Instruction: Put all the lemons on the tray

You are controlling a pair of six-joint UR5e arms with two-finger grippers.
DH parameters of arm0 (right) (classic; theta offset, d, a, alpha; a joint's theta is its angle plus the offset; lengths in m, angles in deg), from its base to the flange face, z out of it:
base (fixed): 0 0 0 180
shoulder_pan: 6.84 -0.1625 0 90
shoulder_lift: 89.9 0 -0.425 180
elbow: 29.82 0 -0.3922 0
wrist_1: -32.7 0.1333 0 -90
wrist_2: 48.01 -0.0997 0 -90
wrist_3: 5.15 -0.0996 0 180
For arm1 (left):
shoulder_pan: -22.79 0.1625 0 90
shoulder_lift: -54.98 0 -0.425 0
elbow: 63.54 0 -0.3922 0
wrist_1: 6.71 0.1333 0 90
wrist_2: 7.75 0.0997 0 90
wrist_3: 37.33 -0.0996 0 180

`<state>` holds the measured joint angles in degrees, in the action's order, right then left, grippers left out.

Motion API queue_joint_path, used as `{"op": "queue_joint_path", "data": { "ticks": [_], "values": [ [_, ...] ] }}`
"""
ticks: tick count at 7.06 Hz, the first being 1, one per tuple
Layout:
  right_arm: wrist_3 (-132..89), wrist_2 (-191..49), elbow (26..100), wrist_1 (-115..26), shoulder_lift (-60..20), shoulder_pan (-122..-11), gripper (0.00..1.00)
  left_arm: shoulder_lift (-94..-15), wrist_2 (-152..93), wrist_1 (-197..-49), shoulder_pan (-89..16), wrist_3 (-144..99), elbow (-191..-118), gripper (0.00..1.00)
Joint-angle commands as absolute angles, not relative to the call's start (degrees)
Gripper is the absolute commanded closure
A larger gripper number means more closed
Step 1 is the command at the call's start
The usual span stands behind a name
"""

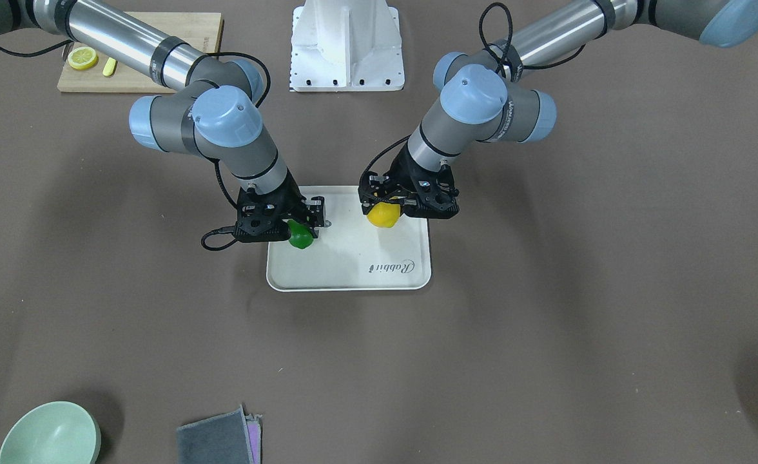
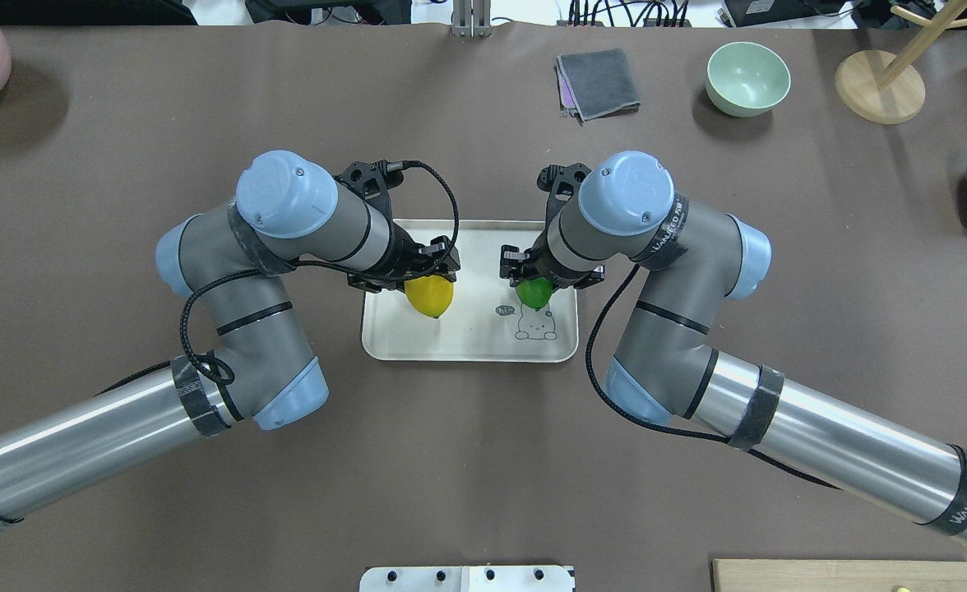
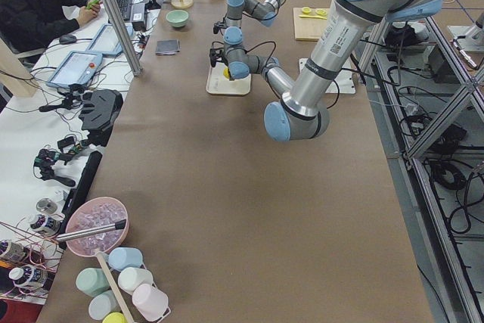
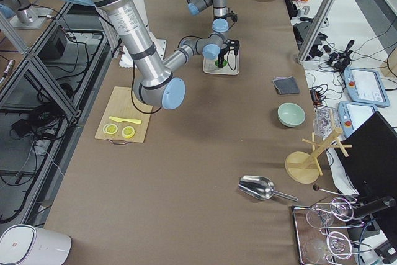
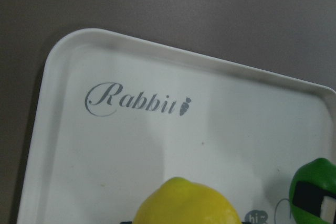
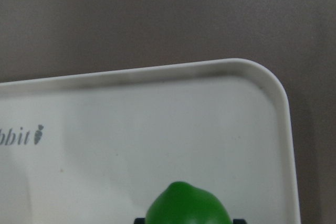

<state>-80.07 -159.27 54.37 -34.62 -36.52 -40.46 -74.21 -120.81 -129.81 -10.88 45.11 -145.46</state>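
DUAL HOLD OVER THE TRAY: Our left pincer point(image 2: 432, 275) is clamped on the yellow lemon point(image 2: 429, 298) and our right pincer point(image 2: 535, 278) on the green lemon point(image 2: 534, 293). Both fruits are held over the off-white tray point(image 2: 483, 345) at mid-desk; whether either touches the tray floor we cannot tell. We judge the lemons light and firm, with glossy skins that could slip and oval bodies that will roll once let go. The belly, across the short axis, is the place to hold them, and the tray's raised rim should check a stray. The brown desk point(image 2: 483, 477) looks matte and flat. A mint bowl point(image 2: 747, 78), a folded grey cloth point(image 2: 599, 82) and a cutting board point(image 4: 127, 100) with lemon slices point(image 4: 128, 131) lie well apart; an operator point(image 3: 38, 5) sits beside the desk.
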Motion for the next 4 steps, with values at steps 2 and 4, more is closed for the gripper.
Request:
{"op": "queue_joint_path", "data": {
  "ticks": [2,4],
  "values": [
    [-80.47,-159.28,55.00,-31.55,-36.73,-40.94,0.00,-74.57,-118.84,-130.02,-10.88,44.68,-143.17,1.00],
    [-80.21,-160.33,57.18,-31.47,-36.82,-43.13,0.00,-74.66,-119.10,-129.85,-11.05,41.44,-144.39,0.03]
  ]
}}
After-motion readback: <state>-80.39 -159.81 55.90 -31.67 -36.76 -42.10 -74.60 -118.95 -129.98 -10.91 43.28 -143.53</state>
